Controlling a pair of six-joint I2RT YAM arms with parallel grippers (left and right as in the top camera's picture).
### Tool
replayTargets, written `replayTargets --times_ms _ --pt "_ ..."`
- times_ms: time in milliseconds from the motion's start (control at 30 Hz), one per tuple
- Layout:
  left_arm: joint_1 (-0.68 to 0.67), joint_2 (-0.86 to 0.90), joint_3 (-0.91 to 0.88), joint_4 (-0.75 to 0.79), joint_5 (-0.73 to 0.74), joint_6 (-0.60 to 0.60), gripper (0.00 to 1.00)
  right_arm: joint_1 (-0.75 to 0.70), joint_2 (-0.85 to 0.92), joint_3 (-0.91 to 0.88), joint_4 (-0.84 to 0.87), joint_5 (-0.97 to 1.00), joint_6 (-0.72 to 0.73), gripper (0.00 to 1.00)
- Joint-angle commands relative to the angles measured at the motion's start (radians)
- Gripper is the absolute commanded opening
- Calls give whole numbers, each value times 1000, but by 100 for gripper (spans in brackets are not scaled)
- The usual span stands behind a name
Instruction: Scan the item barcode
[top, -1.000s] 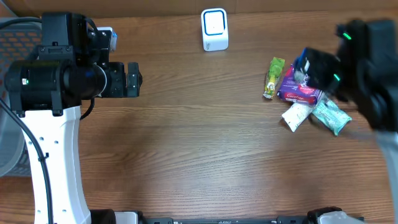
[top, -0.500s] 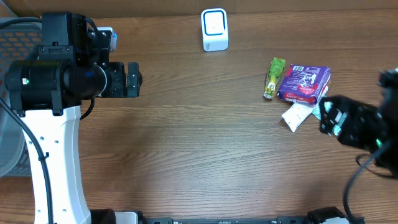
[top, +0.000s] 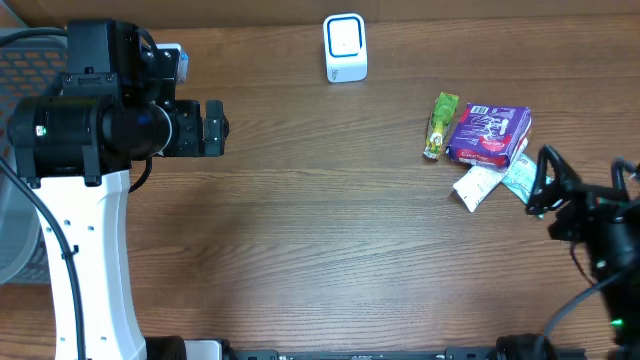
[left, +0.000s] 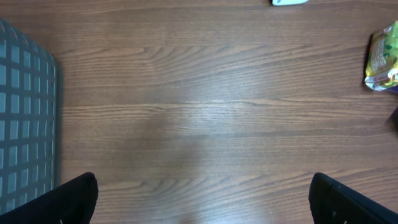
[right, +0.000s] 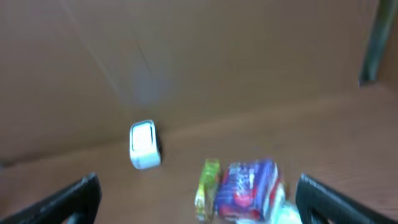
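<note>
while one scanner (top: 345, 47) stands apart, four packets (top: 487, 135) lie clustered together

Even, soft light with faint shadows — overhead and left wrist views sharp — right wrist view motion-blurred.

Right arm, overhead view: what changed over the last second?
Right gripper pulled back from above the purple pack, down and to the right in the view, open and holding nothing. The pack, green packet, white packet, scanner and left gripper stayed put.
</note>
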Motion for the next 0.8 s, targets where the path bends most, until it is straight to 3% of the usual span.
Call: replayTargets --times_ms 0,167,333,500,667,767 --pt "3 9 7 2 -4 22 100 -36 -157 -278 175 -91 -111 100" --pt "3 9 7 2 -4 22 99 -49 -371 -744 611 -139 -111 100" --pt "3 9 7 2 -4 22 100 -48 -498 -1006 838 -165 -106 100" --pt "3 9 7 2 -4 22 100 -48 -581 -1109 871 -163 -107 100" --pt "3 9 7 2 -4 22 100 -43 -620 -1120 704 -153 -107 100" --pt "3 9 7 2 -4 22 99 -35 -619 -1120 692 -145 -106 100"
